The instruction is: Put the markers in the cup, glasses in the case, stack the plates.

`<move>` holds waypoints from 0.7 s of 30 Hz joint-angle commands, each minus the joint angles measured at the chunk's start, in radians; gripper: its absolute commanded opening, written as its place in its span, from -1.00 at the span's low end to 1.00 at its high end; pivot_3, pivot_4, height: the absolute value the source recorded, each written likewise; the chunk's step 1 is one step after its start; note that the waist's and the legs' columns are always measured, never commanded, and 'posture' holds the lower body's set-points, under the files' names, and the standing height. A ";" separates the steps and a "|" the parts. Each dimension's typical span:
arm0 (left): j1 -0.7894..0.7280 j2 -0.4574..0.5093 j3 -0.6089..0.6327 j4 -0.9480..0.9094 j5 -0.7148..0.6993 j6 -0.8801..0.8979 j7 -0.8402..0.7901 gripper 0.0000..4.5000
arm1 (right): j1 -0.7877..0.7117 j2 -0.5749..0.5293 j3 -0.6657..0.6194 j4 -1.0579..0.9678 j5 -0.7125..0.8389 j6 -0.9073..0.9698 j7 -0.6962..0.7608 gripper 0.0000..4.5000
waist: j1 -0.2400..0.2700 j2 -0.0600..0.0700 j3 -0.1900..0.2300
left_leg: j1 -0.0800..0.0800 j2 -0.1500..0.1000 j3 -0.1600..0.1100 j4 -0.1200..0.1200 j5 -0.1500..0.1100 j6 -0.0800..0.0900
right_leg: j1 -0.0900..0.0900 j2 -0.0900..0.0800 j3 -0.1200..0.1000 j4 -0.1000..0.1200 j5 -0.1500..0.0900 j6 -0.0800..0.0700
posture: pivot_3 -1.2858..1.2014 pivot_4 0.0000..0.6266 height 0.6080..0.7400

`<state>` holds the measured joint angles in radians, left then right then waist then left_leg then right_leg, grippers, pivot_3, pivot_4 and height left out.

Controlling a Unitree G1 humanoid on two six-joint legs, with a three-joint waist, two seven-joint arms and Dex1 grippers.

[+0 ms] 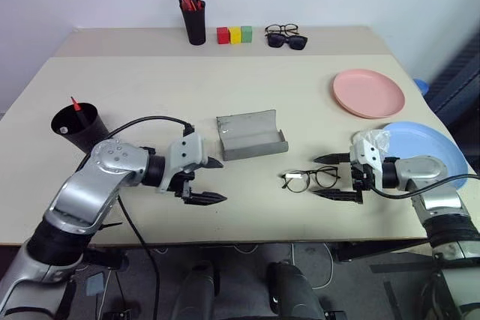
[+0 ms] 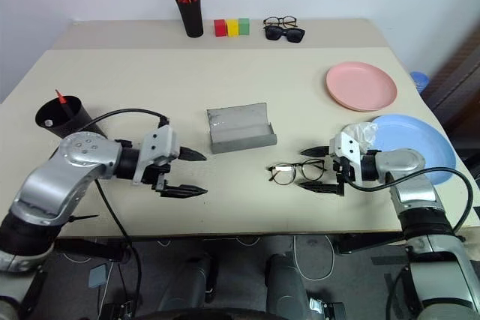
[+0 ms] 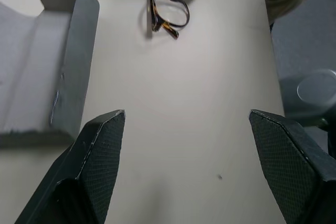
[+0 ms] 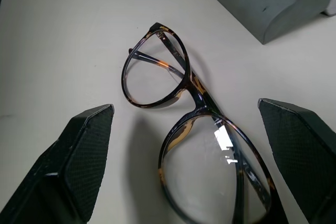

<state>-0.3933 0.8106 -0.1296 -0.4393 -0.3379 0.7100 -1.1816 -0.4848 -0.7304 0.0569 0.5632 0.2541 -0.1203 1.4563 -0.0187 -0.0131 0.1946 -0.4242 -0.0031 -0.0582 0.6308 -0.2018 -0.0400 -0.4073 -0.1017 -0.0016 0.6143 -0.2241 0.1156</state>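
Left eye view: the tortoiseshell glasses point(image 1: 310, 179) lie folded near the table's front edge, at about four o'clock from the open grey case point(image 1: 251, 137), which sits mid-table with its lid raised. The right gripper point(image 1: 336, 177) stands spread wide and empty, its two black fingers bracketing the right end of the glasses without visibly touching them. The left gripper point(image 1: 212, 180) is part open, holding nothing, at about seven o'clock from the case. The black cup point(image 1: 78, 126) at nine o'clock already holds a red marker point(image 1: 75, 103); the pink plate point(image 1: 368, 93) and blue plate point(image 1: 420, 147) lie apart at the right, unstacked. Right eye view: the same layout, with the glasses between the case and the right gripper. Left wrist view: the left fingers point(image 3: 94, 150) stand part open over bare tabletop, the case wall beside them and the glasses beyond. Right wrist view: the glasses lie between the open fingers point(image 4: 84, 156); the rim looks thin, light and easily bent, the lenses slick, so the bridge or the folded temples seem the safest hold, with gentle pressure. No brand, label or readable writing shows on anything.
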 commanded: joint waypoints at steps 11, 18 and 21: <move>0.080 0.061 0.063 -0.077 -0.058 0.008 0.093 0.73 | -0.092 0.042 0.014 0.177 -0.058 -0.079 0.060 -0.04 | 0.001 0.000 0.000 | 0.000 0.000 0.000 0.000 0.000 0.000 | 0.000 0.000 0.000 0.000 0.000 0.000 | 0.03 -0.52 1.00; 0.094 0.063 0.058 -0.081 -0.073 0.010 0.122 0.73 | -0.078 0.032 -0.005 0.159 -0.047 -0.083 0.061 -0.95 | -0.004 -0.002 -0.001 | 0.014 0.000 0.000 -0.001 0.000 -0.001 | 0.013 0.000 0.000 -0.001 -0.001 0.000 | 0.03 -0.52 1.00; 0.098 0.059 0.050 -0.076 -0.076 0.008 0.137 0.73 | -0.060 0.020 -0.026 0.100 -0.019 -0.056 0.067 -0.95 | -0.003 -0.002 -0.001 | 0.015 0.001 0.000 -0.001 -0.001 -0.001 | 0.014 0.000 0.001 -0.002 -0.002 0.002 | 0.03 -0.52 1.00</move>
<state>-0.2902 0.8631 -0.0952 -0.4919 -0.4044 0.7190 -1.0539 -0.5585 -0.6962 0.0441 0.6843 0.2348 -0.1897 1.5379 -0.0214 -0.0155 0.1933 -0.4096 -0.0026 -0.0577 0.6295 -0.2024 -0.0408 -0.3940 -0.1022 -0.0008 0.6126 -0.2265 0.1170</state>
